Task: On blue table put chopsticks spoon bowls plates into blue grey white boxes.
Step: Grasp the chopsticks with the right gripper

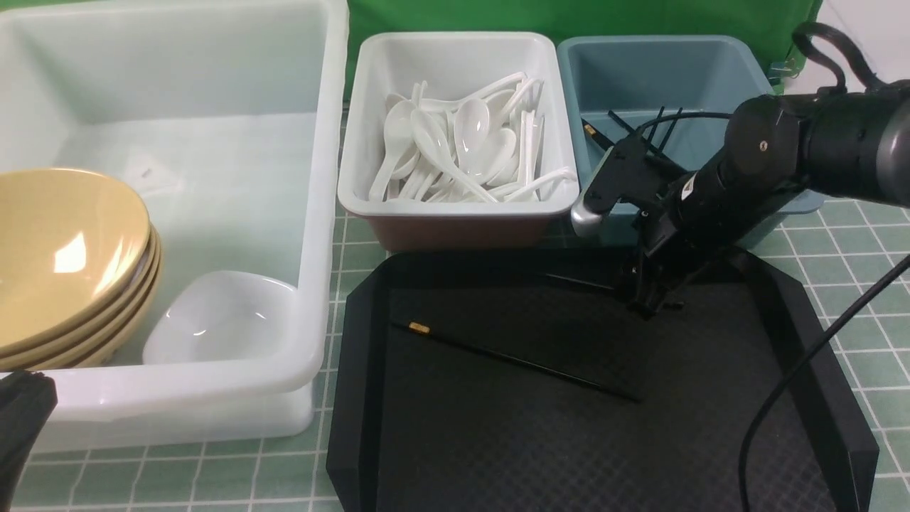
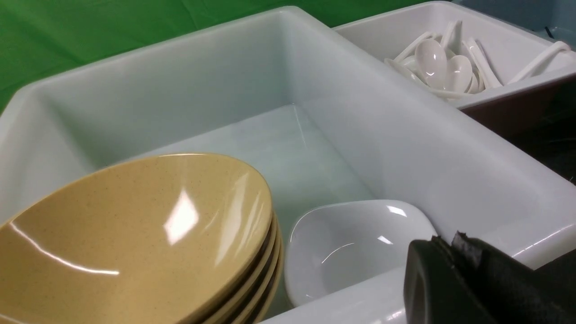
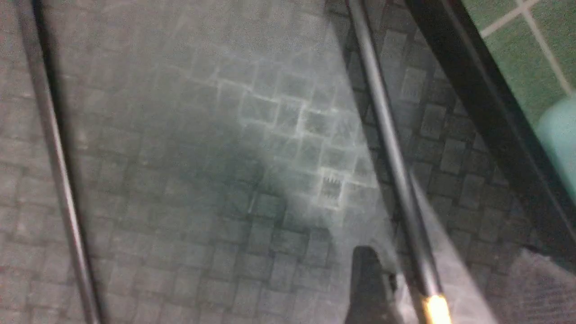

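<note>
Three boxes line the worktop's [image 1: 853,270] far edge: a large translucent tub [image 1: 323,213] at the left corner holding stacked tan bowls [image 1: 64,256] and a white plate [image 1: 213,320], a white box [image 1: 455,208] of spoons [image 1: 469,142], and a blue-grey box [image 1: 661,71] of chopsticks [image 1: 622,122]. Two loose chopsticks [image 1: 519,361] lie on a black tray [image 1: 569,455]. The right claw [image 1: 650,302] is spread over one's end. The left claw [image 2: 445,243] is closed.

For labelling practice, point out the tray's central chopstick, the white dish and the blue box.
central chopstick [image 1: 519,361], front view, shaft
white dish [image 1: 220,316], front view, hollow
blue box [image 1: 661,71], front view, back wall

tub [image 1: 327,178] far half free | bowls [image 1: 64,249] + plate [image 1: 213,320] fill near side | tray [image 1: 533,448] front free
</note>
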`<state>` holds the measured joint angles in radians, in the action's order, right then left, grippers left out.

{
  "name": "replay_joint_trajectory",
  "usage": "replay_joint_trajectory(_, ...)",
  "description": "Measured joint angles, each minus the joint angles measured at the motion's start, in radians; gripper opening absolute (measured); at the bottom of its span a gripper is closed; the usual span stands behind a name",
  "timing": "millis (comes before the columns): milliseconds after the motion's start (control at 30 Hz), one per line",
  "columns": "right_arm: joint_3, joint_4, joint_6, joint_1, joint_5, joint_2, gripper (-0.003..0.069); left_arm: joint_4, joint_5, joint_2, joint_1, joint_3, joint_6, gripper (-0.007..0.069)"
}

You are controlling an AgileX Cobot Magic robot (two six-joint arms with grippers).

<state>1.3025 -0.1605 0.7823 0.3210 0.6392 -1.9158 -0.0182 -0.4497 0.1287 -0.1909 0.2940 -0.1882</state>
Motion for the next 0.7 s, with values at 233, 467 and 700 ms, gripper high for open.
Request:
replay_joint_trajectory(233,0.012,0.021,0.003,0.0,-0.033,-0.056,0.033,0.0,0.001,0.0,0.0,0.0,0.0,0.0004)
replay_joint_trajectory(467,0.023,-0.003,0.01,0.012,0.08,-0.035,0.0045,-0.001,0.001,0.0,0.0,0.0,0.001,0.0004)
replay_joint_trajectory(700,0.02,-0.029,0.085,0.036,0.103,0.085,0.0036,-0.001,0.002,0.0,0.0,0.0,0.0,0.0004)
